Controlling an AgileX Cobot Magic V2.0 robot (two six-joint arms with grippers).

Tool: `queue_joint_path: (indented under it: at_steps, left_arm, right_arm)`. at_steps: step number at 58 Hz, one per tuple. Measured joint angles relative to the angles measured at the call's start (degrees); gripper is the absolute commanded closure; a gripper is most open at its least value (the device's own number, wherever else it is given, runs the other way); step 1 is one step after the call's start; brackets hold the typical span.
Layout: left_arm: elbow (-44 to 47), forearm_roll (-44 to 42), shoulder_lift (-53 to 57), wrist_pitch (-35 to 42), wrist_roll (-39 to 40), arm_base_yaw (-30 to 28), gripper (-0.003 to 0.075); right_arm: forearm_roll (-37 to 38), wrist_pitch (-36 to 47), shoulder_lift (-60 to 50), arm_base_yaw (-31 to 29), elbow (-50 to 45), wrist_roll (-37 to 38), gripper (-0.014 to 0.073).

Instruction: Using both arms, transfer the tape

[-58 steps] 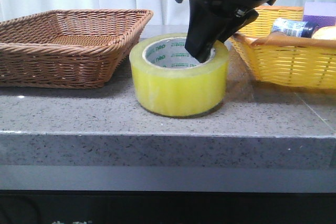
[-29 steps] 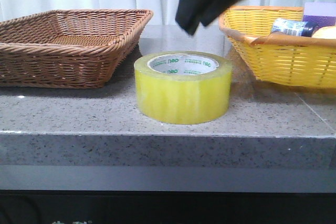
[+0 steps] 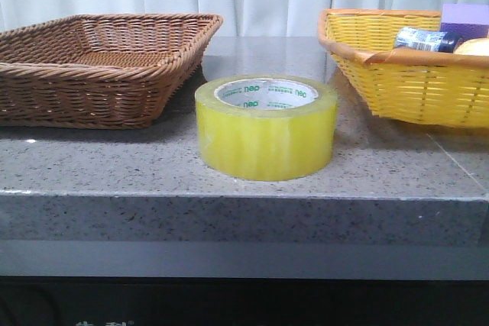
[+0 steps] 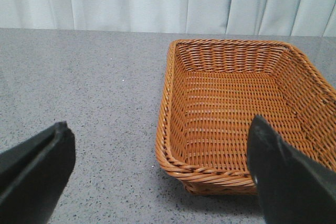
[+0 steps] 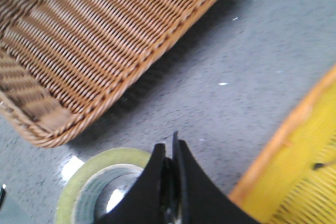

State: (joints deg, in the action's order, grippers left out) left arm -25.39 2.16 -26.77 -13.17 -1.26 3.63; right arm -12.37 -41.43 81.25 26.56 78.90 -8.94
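The tape [image 3: 266,127], a wide yellow roll with a white core and green lettering, lies flat on the grey counter between the two baskets. No gripper shows in the front view. In the right wrist view my right gripper [image 5: 169,149] is shut and empty, raised above the counter, with the tape [image 5: 86,182] below and beside it. In the left wrist view my left gripper [image 4: 160,179] is open wide and empty, its dark fingers [image 4: 37,171] apart above the counter beside the brown basket [image 4: 236,108]. The tape does not show in that view.
A brown wicker basket [image 3: 99,66] stands at the left and holds nothing I can see. A yellow basket [image 3: 397,74] at the right holds a bottle [image 3: 426,39] and a purple box [image 3: 464,19]. The counter's front edge [image 3: 244,198] is close to the tape.
My right gripper has lifted out of the tape's core and risen out of the front view. The tape was let go and now rests slightly further right.
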Motion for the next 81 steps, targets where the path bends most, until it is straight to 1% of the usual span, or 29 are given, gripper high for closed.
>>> queue_joint_path:
  at_steps: [8,17,23,29,33,38,49,57,61,67,74,81]
  left_arm:
    - [0.0,0.0,0.0,0.0,0.0,0.0,0.0068]
    - [0.0,0.1,0.0,0.0,0.0,0.0,0.0068]
    - [-0.9,0.1,-0.2,-0.9,0.0,0.1,0.0068]
    - [-4.8,0.1,-2.0,-4.5,-0.3,2.1,0.0068]
    - [-8.9,0.1,-5.0,-7.4,-0.9,4.7,0.0068]
    - [-15.4,0.1,-10.7,-11.3,-1.6,9.7,0.0068]
    - [-30.2,0.1,-26.5,-18.3,-2.6,24.4,0.0068]
    - [-41.1,0.1,-38.1,-25.7,-2.8,32.0,0.0068]
    - [-46.9,0.0,-43.8,-30.0,-3.4,34.3,0.0068]
    - [-54.6,0.0,-52.0,-35.6,-5.3,35.6,0.0068]
    - [-62.6,2.6,-60.5,-41.3,-10.7,36.0,0.0069]
    - [-67.7,5.0,-66.3,-43.9,-16.2,36.1,0.0069]
  right_arm:
    - [0.0,3.0,-6.5,-4.7,-4.9,0.6,0.0662]
    - [0.0,7.2,-16.2,-9.4,-15.8,0.8,0.0662]
    - [0.0,10.4,-22.9,-10.1,-23.6,0.9,0.0662]
    - [0.0,13.0,-27.8,-10.3,-29.4,1.0,0.0662]
    - [0.0,14.8,-30.8,-10.3,-32.0,1.0,0.0662]
    - [0.0,15.7,-33.1,-10.3,-33.7,1.0,0.0661]
    - [0.0,15.9,-35.6,-10.3,-34.2,1.0,0.0661]
    - [0.0,15.4,-36.4,-10.3,-34.2,1.0,0.0661]
    - [0.0,15.1,-37.0,-10.3,-34.3,1.0,0.0661]
    - [0.1,14.5,-37.7,-10.3,-34.3,1.0,0.0661]
    - [0.1,14.2,-38.2,-10.3,-34.3,1.0,0.0661]
    - [0.1,13.5,-38.2,-10.3,-34.3,1.0,0.0661]
